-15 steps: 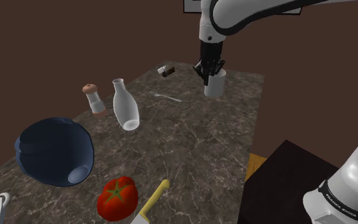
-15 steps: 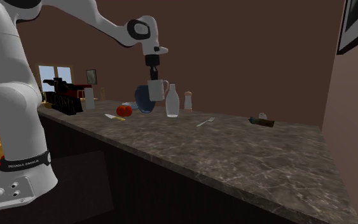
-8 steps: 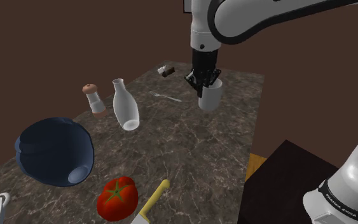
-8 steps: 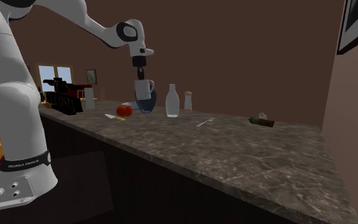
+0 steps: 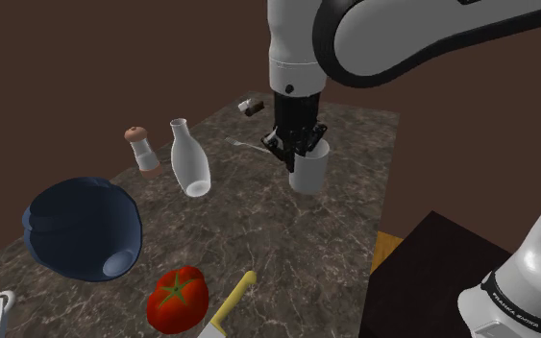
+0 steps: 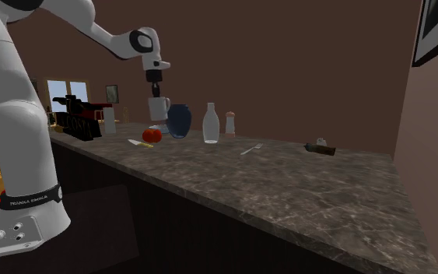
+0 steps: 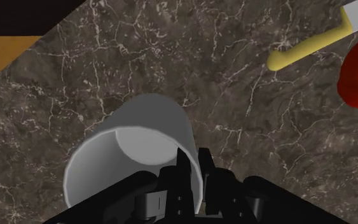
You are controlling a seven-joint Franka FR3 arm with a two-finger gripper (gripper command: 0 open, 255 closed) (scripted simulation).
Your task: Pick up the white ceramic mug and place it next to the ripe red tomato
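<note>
Clearly the weak point is the grip itself: the gripper [image 7: 192, 173] is closed on the white mug [image 7: 136, 153] by its rim alone, one black finger inside the wall and one outside, so the mug hangs from a thin pinch with most of its body off to one side of the fingers. In the second exterior view the mug [image 6: 159, 108] is carried clear above the marbled counter [image 5: 335, 226], over its middle stretch and nearer the edge on the stand's side. A quick swing or a hard stop could, I judge, let the mug pivot in the pinch or slip out and drop onto the counter. The red tomato [image 5: 178, 297] lies toward the counter's end, around the middle of the counter's width, with a yellow-handled knife [image 5: 232, 300] just beside it and a dark blue bowl [image 5: 84, 229] near on its other side. That leaves a tight landing spot. Coming down too low could strike the knife handle or nudge the tomato so it rolls, and setting the mug partly on the handle would likely tip it on release.
</note>
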